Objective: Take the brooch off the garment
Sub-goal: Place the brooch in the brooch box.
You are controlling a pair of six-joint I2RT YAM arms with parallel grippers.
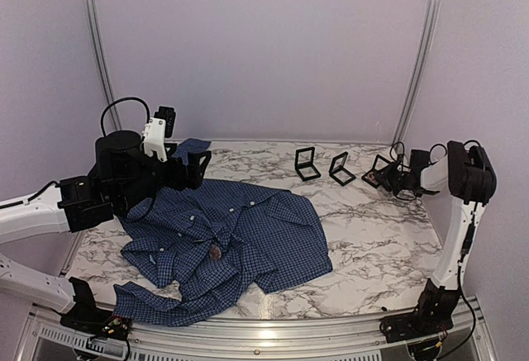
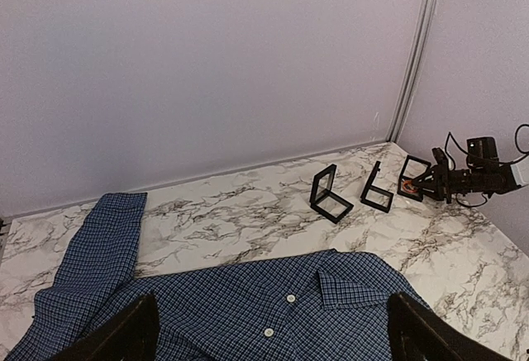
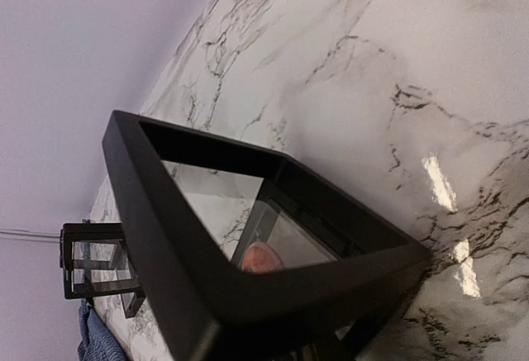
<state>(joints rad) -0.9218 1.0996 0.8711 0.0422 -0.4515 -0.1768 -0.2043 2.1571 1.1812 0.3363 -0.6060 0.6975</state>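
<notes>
Brooch (image 1: 215,251) on shirt (image 1: 273,229) lies at 6 o'clock from L gripper (image 1: 201,169), spread wide & nearer; R gripper (image 1: 393,179) far off at 2 o'clock, grip unclear.

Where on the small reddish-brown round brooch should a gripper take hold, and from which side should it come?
Pinch the small reddish-brown round brooch across its outer rim, coming straight down from above. It seems to lie flat on the dark blue checked shirt, so only its edge offers a hold; its pin is hidden.

Blue checked shirt (image 2: 248,311) on marble table (image 2: 248,212), three black frames (image 2: 333,206) standing beyond it, right gripper (image 2: 436,181) at the rightmost frame (image 2: 413,178).
</notes>
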